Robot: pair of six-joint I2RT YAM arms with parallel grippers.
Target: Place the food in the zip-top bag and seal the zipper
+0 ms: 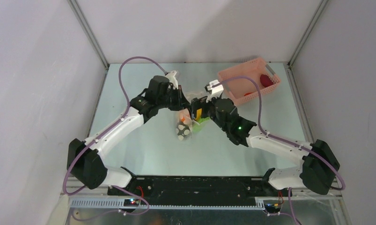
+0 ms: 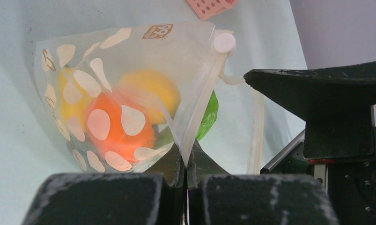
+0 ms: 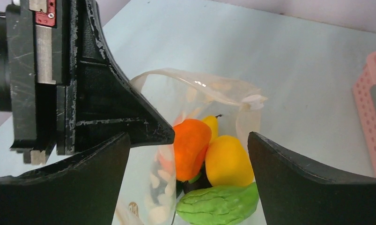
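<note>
Left gripper pinched shut on the mouth edge of the clear, white-dotted plastic zip-top bag; right gripper spread wide over the opening, holding nothing.
Inside the bag sit a glossy orange toy fruit and a yellow one, with a ridged green vegetable at the mouth. The whitish zipper strip runs up from the closed jaws. A dark red piece lies in the pink lattice basket, well apart.

One zip-top bag here, and through the plastic I can make out five toy foods: one orange piece, two yellow pieces, one dark purple piece and one bumpy green gourd. One pink lattice basket, one dark red piece plainly counted inside.
</note>
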